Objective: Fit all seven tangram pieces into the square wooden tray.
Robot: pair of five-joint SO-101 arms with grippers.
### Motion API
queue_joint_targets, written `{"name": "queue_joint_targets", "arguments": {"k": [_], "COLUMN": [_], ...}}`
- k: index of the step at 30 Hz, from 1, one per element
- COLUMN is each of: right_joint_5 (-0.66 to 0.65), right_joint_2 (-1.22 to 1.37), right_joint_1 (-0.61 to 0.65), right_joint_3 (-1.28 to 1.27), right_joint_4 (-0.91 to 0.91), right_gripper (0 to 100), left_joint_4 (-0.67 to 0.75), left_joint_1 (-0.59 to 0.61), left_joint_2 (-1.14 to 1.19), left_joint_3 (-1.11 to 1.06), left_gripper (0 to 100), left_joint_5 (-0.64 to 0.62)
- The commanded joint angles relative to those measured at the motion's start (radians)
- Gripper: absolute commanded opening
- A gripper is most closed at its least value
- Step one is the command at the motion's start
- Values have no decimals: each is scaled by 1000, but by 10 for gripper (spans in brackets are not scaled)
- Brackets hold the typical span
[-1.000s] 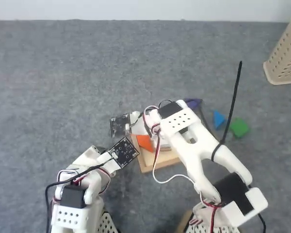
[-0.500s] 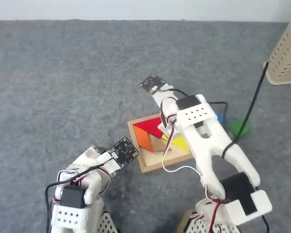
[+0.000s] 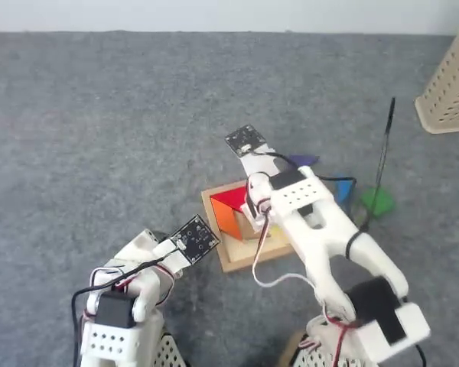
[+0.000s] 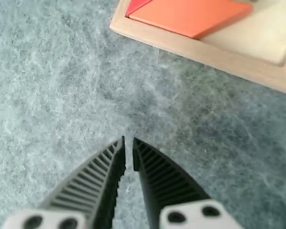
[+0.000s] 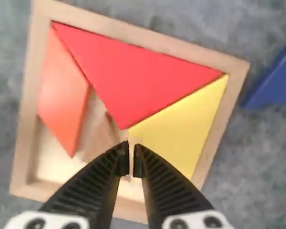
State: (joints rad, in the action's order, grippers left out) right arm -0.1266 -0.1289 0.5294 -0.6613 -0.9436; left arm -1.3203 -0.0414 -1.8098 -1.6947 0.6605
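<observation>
**Right arm shifts over the tray, nothing in its claw**

Starting big: the grey felt-covered bench looks the same as a second ago. The white right arm is what moved. A second ago it was right over the square wooden tray, hiding most of it; now it's shifted a little, still covering part of it from above.

Inside the tray, the large red triangle lies along one edge, the large yellow triangle lies against it, and the orange slanted piece fills the other side. A small plain-wood piece and bare wood show between them.

Off the tray, the dark purple piece, small blue triangle and green piece haven't budged.

The right claw hangs over the bare wood, fingers pressed together, carrying nothing. The left claw is also pressed together, parked over bench beside the tray.

So I'd say four pieces are in, and this pass added none.
</observation>
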Motion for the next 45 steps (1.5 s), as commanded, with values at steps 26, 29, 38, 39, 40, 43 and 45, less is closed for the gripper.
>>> {"name": "queue_joint_targets", "arguments": {"k": [26, 29, 38, 39, 40, 43, 45], "right_joint_5": [-94, -92, -86, -86, -86, -86, -89], "right_joint_2": [-18, -19, -10, -10, -10, -8, -8], "right_joint_1": [122, 124, 125, 125, 122, 124, 124], "right_joint_3": [-114, -112, 6, 6, 6, 5, -15], "right_joint_4": [200, 183, 97, 110, 117, 111, 119], "right_gripper": [13, 90, 195, 195, 195, 194, 193], "left_joint_4": [-5, -5, -5, -5, -5, -5, -5], "left_joint_1": [2, 2, 0, 2, 2, 2, 2], "left_joint_2": [-17, -17, -17, -17, -17, -17, -17], "left_joint_3": [10, 10, 10, 10, 10, 10, 10], "left_gripper": [27, 27, 27, 27, 27, 27, 27], "left_joint_5": [11, 11, 11, 11, 11, 11, 11]}}
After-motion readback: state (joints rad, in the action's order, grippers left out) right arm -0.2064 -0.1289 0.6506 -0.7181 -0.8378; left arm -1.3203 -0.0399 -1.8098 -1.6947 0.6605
